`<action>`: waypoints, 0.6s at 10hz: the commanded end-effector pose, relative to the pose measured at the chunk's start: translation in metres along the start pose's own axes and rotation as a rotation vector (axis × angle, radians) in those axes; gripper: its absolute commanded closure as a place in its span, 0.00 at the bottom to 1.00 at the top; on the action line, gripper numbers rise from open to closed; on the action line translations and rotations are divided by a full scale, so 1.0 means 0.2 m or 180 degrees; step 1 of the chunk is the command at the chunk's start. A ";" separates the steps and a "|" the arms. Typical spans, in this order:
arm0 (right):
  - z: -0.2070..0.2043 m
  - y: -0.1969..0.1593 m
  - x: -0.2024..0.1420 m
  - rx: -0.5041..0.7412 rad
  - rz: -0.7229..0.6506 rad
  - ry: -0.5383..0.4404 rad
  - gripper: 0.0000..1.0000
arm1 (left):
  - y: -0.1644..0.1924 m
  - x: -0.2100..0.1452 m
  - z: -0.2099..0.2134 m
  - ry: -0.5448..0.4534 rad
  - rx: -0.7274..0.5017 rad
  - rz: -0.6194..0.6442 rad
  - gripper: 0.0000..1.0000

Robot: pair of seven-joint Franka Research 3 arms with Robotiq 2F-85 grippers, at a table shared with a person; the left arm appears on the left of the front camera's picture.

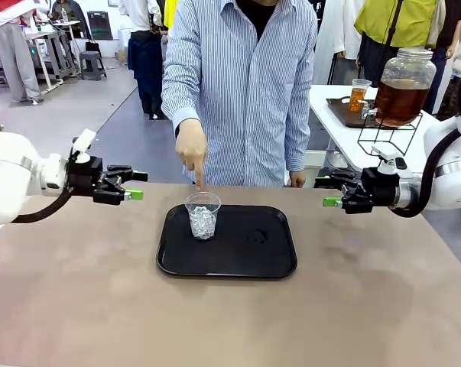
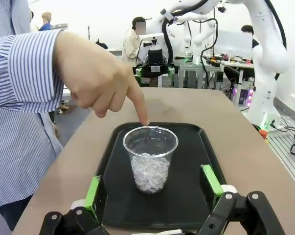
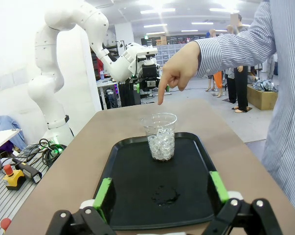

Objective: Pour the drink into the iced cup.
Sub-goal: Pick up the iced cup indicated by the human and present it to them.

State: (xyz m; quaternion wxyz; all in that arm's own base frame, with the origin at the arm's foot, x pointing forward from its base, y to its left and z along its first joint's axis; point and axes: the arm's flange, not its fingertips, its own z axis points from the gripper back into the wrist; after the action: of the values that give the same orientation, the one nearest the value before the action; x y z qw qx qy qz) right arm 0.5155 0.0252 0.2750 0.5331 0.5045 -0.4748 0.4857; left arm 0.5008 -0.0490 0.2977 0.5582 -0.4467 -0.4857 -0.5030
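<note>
A clear plastic cup (image 1: 202,215) holding ice stands on the left part of a black tray (image 1: 253,256). A person's hand (image 1: 192,149) points a finger down at the cup's far rim. My left gripper (image 1: 137,186) hovers open to the left of the tray, and the iced cup (image 2: 150,157) sits ahead between its fingers. My right gripper (image 1: 327,192) hovers open to the right of the tray, with the iced cup (image 3: 161,136) farther ahead. The amber-brown drink fills a large glass jar (image 1: 403,86) on a far white table.
A small cup of orange liquid (image 1: 358,95) stands on a dark tray beside the jar, which rests on a wire stand (image 1: 388,136). A dark wet spot (image 3: 166,195) marks the black tray (image 3: 132,171). The person in a striped shirt (image 1: 245,84) stands at the far edge.
</note>
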 end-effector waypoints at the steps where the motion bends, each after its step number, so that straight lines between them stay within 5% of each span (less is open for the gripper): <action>1: -0.01 -0.01 0.01 0.0007 0.0001 0.0014 0.00 | 0.01 0.02 0.02 -0.0014 0.0030 0.0012 0.00; 6: -0.01 -0.01 0.01 0.0007 0.0001 0.0014 0.00 | 0.01 0.00 0.02 0.0001 0.0021 0.0001 0.00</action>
State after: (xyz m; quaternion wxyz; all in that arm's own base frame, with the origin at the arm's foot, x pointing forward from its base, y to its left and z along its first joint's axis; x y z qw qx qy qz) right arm 0.5155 0.0252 0.2750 0.5331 0.5045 -0.4748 0.4857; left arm 0.5020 -0.0456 0.2979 0.5600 -0.4449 -0.4871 -0.5012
